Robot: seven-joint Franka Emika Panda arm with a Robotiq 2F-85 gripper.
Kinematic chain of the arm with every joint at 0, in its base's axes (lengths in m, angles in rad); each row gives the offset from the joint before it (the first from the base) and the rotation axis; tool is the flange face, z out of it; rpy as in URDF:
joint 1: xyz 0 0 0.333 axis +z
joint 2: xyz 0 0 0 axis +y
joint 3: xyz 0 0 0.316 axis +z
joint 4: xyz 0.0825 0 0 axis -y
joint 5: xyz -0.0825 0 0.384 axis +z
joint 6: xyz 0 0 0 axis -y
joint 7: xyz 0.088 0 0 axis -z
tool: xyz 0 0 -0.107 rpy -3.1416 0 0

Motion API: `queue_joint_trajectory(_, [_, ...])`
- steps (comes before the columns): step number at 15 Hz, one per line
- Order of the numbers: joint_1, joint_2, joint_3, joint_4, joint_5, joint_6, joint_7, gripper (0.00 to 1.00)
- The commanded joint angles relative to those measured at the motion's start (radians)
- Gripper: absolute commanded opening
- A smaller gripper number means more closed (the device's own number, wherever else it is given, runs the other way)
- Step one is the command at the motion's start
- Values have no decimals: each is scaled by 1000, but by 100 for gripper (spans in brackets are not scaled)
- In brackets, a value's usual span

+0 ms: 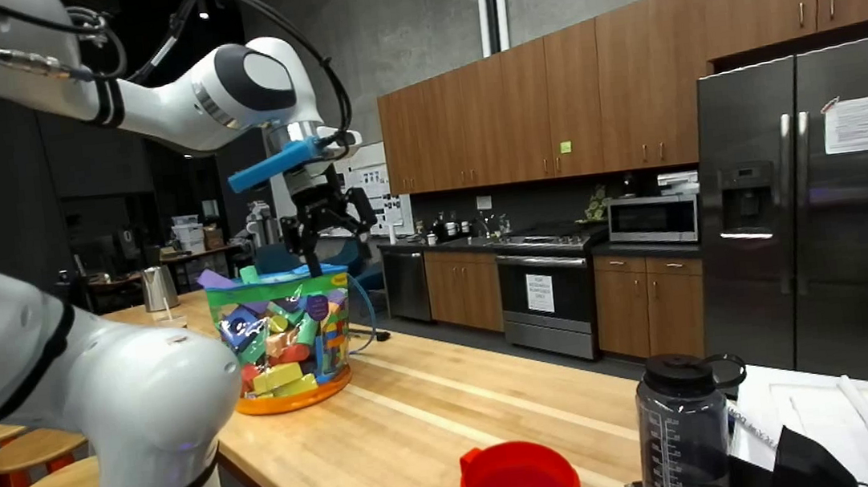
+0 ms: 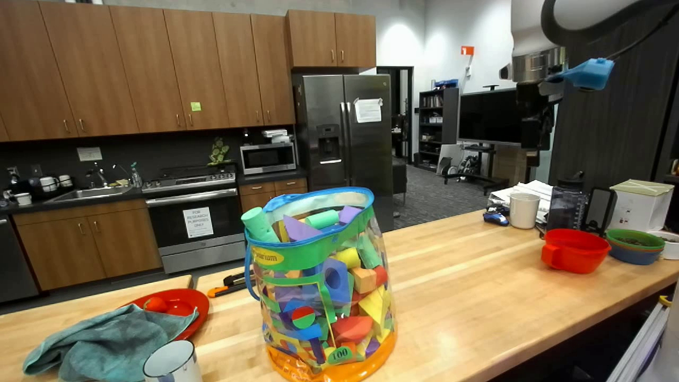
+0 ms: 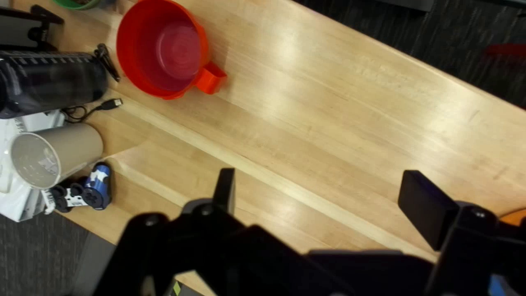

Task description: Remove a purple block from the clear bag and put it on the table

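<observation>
The clear bag [image 2: 297, 257] stands upright on the wooden table [image 2: 451, 297], its top open and full of coloured foam blocks. A purple triangular block [image 2: 301, 229] and another purple block [image 2: 349, 214] stick up at its mouth. In an exterior view, a purple block [image 1: 215, 280] shows above the rim of the bag [image 1: 297, 401]. My gripper [image 3: 318, 174] is open and empty, pointing down above bare table. It hangs well apart from the bag in an exterior view [image 2: 534, 143]. In the wrist view only the bag's orange base [image 3: 513, 216] shows at the right edge.
A red handled bowl [image 3: 172, 53] stands on the table with a dark bottle [image 3: 49, 82], a beige cup [image 3: 61, 152] and a game controller [image 3: 90, 191]. Beyond the bag are a red plate [image 2: 199, 302], a teal towel [image 2: 106, 339] and a white mug [image 2: 172, 363].
</observation>
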Motion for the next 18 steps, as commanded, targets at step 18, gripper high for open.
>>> queue_joint_trajectory(18, [195,136,277,123,198,78,121,100])
